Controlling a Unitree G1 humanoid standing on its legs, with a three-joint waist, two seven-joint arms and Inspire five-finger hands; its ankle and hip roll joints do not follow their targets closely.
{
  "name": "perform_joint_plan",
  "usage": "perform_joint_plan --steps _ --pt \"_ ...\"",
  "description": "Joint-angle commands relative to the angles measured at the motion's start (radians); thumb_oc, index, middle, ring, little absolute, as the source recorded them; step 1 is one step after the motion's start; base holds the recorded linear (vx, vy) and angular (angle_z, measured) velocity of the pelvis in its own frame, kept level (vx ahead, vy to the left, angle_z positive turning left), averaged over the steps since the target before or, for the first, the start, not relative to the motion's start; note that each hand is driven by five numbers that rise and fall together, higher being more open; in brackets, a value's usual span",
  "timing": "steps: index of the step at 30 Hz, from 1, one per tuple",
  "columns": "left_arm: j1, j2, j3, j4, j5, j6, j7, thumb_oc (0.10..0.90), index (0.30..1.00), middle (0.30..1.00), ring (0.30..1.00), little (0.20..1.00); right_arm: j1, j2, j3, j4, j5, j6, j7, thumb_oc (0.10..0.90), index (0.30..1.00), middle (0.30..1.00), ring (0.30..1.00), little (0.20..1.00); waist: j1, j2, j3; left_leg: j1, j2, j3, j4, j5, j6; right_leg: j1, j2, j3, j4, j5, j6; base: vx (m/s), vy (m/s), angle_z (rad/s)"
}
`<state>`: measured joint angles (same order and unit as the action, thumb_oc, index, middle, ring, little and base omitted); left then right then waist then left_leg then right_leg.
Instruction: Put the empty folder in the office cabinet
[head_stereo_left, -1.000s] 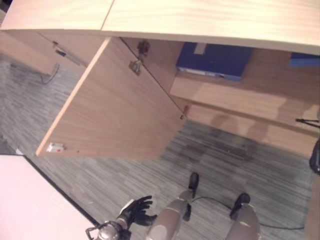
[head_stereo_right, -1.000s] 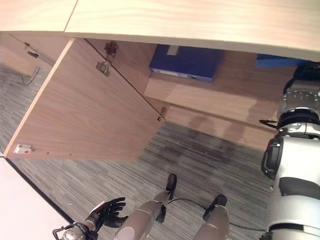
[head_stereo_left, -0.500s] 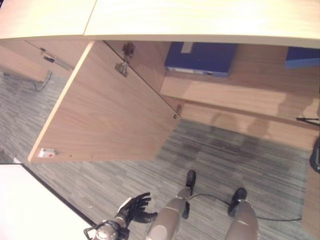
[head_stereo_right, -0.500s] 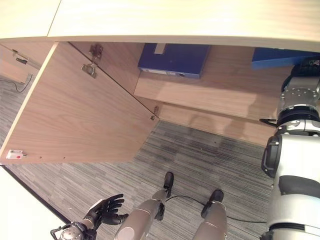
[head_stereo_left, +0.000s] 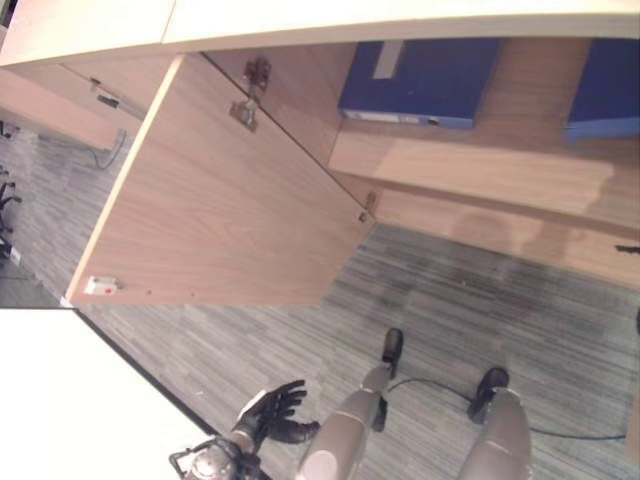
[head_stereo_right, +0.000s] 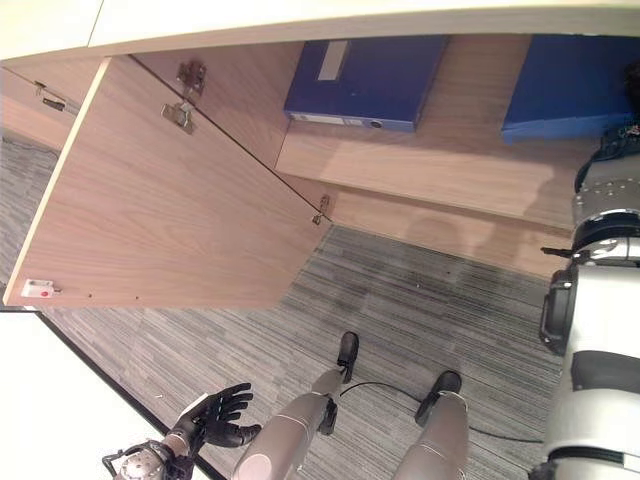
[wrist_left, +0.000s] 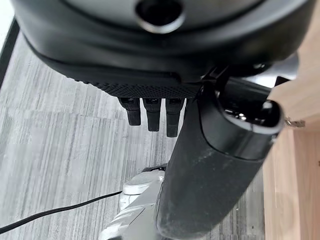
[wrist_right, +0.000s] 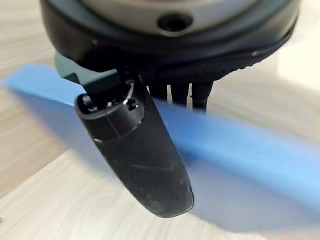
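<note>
Unmoved, left hand (head_stereo_right: 218, 417) hangs low, fingers spread, above carpet (head_stereo_right: 420, 310).

- The cabinet (head_stereo_left: 470, 175) is open, its door (head_stereo_left: 225, 205) swung wide out over the grey carpet (head_stereo_left: 470, 310).
- A blue folder (head_stereo_left: 420, 80) lies flat on the shelf (head_stereo_left: 470, 165) inside.
- A second blue folder (head_stereo_left: 608, 95) sits at the shelf's right end, cut off by the edge, well apart from the first.
- The left hand (head_stereo_left: 272, 415) hangs low over the carpet, fingers spread and seemingly holding nothing.
- A white surface (head_stereo_left: 70, 400) fills the lower left corner.
</note>
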<state>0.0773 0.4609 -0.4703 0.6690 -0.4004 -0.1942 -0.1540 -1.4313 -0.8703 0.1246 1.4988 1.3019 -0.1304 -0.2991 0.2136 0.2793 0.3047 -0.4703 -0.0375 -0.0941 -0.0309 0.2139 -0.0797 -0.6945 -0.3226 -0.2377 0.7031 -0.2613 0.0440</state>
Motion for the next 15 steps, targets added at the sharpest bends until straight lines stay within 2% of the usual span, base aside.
perform_joint_plan --steps 1,5,12,13,14,15 --pt "-0.007 0.123 0.006 0.004 -0.034 -0.009 0.041 0.800 0.900 0.900 0.900 0.900 -0.185 -0.106 0.106 -0.068 -0.096 0.003 -0.004 0.800 0.900 0.900 0.900 0.900 0.010 -0.021 0.020 0.099 -0.018 -0.020 0.140 -0.288 -0.005 0.083 0.075 0.018 -0.130 -0.034 0.053 0.00 0.000 0.00" --pt "-0.002 0.134 -0.008 -0.028 -0.015 -0.007 0.049 0.800 0.900 0.900 0.900 0.900 -0.178 -0.110 0.111 -0.037 -0.121 0.055 -0.018 0.800 0.900 0.900 0.900 0.900 0.011 -0.023 0.019 0.103 -0.021 -0.022 0.140 -0.293 -0.002 0.096 0.075 0.019 -0.138 -0.032 0.054 0.00 0.000 0.00" --pt "0.002 0.121 -0.014 -0.038 -0.014 0.000 0.056 0.800 0.900 0.900 0.900 0.900 -0.143 -0.112 0.094 -0.023 -0.129 0.088 -0.026 0.800 0.900 0.900 0.900 0.900 0.013 -0.011 0.017 0.135 -0.023 -0.030 0.103 -0.279 -0.001 0.134 0.073 0.011 -0.175 -0.020 0.058 -0.02 0.025 -0.02" --pt "0.001 0.119 -0.013 -0.038 -0.014 0.001 0.057 0.800 0.900 0.900 0.900 0.900 -0.136 -0.110 0.087 -0.021 -0.123 0.088 -0.027 0.800 0.900 0.900 0.900 0.900 0.014 -0.006 0.023 0.129 -0.023 -0.023 0.100 -0.255 0.001 0.133 0.070 -0.005 -0.186 0.015 0.053 0.00 0.031 -0.02" --pt "-0.001 0.112 -0.013 -0.039 -0.018 0.002 0.057 0.800 0.900 0.900 0.900 0.900 -0.126 -0.105 0.079 -0.021 -0.116 0.090 -0.028 0.800 0.900 0.900 0.900 0.900 0.012 -0.008 0.014 0.148 -0.022 -0.031 0.088 -0.273 -0.001 0.153 0.074 0.006 -0.193 -0.014 0.058 -0.11 0.053 -0.02" --pt "0.001 0.113 -0.013 -0.039 -0.018 0.001 0.057 0.800 0.900 0.900 0.900 0.900 -0.120 -0.104 0.075 -0.023 -0.115 0.089 -0.028 0.800 0.900 0.900 0.900 0.900 0.014 -0.004 0.021 0.140 -0.021 -0.025 0.091 -0.251 0.001 0.148 0.072 -0.010 -0.199 0.020 0.054 0.10 -0.010 0.00"
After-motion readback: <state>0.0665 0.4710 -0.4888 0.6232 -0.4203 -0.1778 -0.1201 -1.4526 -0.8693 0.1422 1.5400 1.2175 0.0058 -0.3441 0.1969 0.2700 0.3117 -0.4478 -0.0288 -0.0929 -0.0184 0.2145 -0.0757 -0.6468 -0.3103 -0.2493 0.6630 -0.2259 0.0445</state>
